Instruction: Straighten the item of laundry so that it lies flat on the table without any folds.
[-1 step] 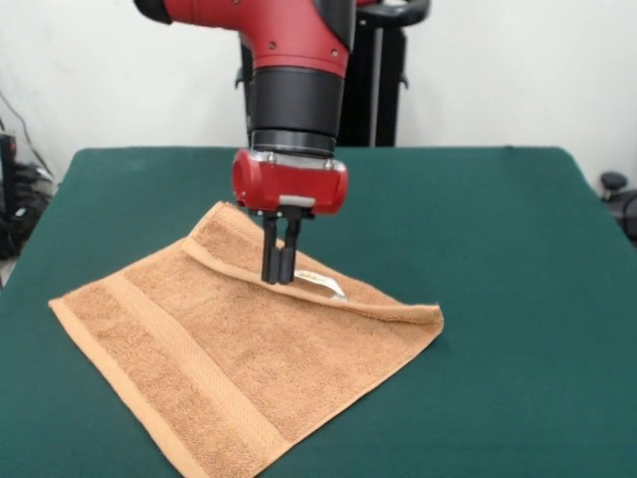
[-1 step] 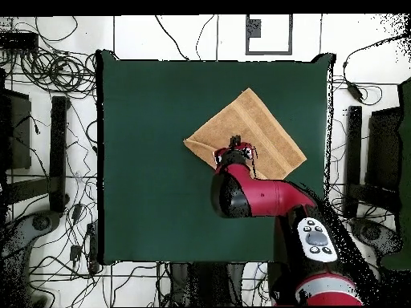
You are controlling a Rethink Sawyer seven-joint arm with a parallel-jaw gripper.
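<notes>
Front view, towel: orange-tan, lying on the green table, left of middle, turned like a diamond. The far edge is folded over onto the rest, with a small white tag showing on the fold.
Front view, gripper: both black fingers pressed together, tips hovering above the folded hem beside the tag. Not pinched on the towel.
Overhead view, towel: sits right of the table middle.
Overhead view, arm: red, covers the towel's lower corner, but the gripper is visible.
</notes>
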